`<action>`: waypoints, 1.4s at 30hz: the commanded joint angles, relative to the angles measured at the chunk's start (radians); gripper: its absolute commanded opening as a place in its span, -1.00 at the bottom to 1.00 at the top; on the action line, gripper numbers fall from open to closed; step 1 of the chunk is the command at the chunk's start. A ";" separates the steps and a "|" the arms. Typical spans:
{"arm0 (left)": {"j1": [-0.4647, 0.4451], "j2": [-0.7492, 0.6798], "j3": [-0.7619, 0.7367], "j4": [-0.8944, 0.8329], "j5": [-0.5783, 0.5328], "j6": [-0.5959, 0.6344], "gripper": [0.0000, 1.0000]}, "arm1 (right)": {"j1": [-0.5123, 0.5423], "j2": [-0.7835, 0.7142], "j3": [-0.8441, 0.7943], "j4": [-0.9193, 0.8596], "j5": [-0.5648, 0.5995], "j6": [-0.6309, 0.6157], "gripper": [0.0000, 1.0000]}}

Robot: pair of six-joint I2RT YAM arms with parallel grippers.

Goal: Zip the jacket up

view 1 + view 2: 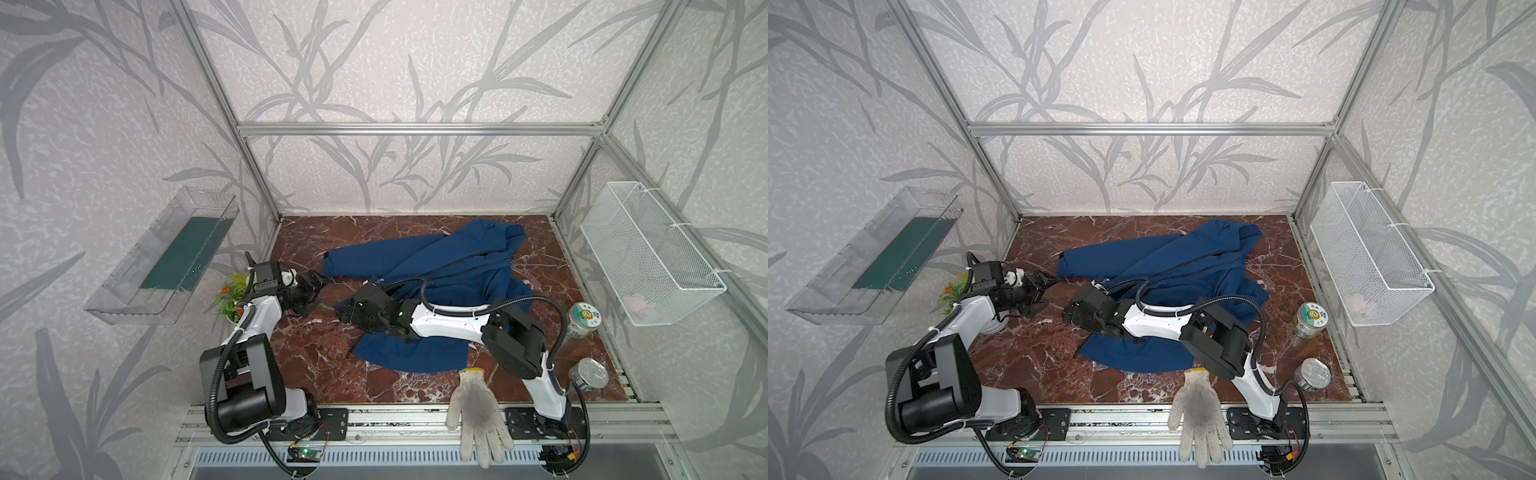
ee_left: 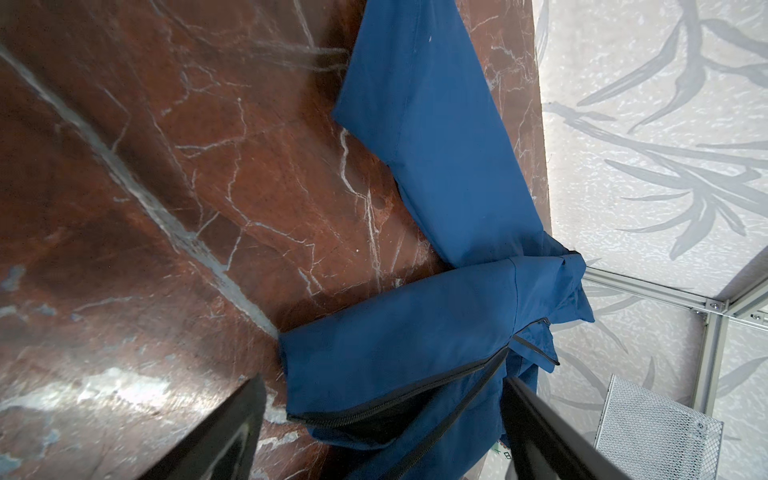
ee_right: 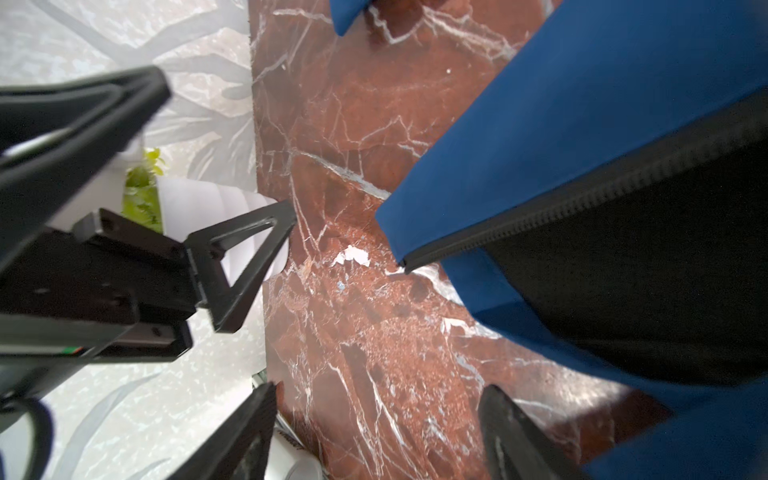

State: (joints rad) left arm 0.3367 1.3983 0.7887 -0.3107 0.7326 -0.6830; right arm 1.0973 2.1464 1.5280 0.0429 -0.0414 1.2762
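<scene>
Navy-blue fabric, one item: the jacket (image 1: 440, 257), lying rumpled on the red marble table (image 1: 316, 374), its front unzipped at the hem so the black lining shows. Right claw (image 3: 378, 388) — fingers apart, only bare table between them — sits low at the jacket's hem edge, and the end of the black zipper (image 3: 582, 199) lies just ahead of it. Left claw (image 1: 319, 293) — fingers likewise spread wide, gripping nothing — faces the right claw, just beside the sleeve cuff (image 1: 336, 266), with the open hem ahead of it in the left wrist view. Behind the left claw: potted plant (image 1: 230, 293). Well behind the right claw, near its arm's base: white knit glove (image 1: 473, 409) draped over the table's front edge, labelled tin (image 1: 584, 319), silver-topped tin (image 1: 588, 374).
</scene>
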 commanded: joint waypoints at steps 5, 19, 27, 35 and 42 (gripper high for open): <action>0.005 0.002 0.016 0.012 -0.009 0.003 0.81 | -0.016 0.089 0.065 0.077 -0.018 0.025 0.38; 0.005 -0.009 0.024 -0.006 -0.006 0.002 0.81 | -0.056 0.184 0.134 0.146 -0.031 0.059 0.02; 0.001 -0.025 0.019 -0.013 -0.003 -0.003 0.81 | -0.062 0.222 0.147 0.193 -0.043 0.074 -0.23; -0.024 -0.093 -0.015 -0.054 0.020 -0.002 0.80 | -0.068 0.156 0.045 0.278 -0.034 0.066 -1.00; -0.091 -0.215 -0.056 -0.123 0.093 -0.053 0.80 | -0.117 0.021 -0.115 0.360 -0.044 0.038 -1.00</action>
State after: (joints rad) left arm 0.2722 1.2411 0.7517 -0.3740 0.7757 -0.7021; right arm 1.0176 2.2581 1.4456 0.3347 -0.0891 1.3346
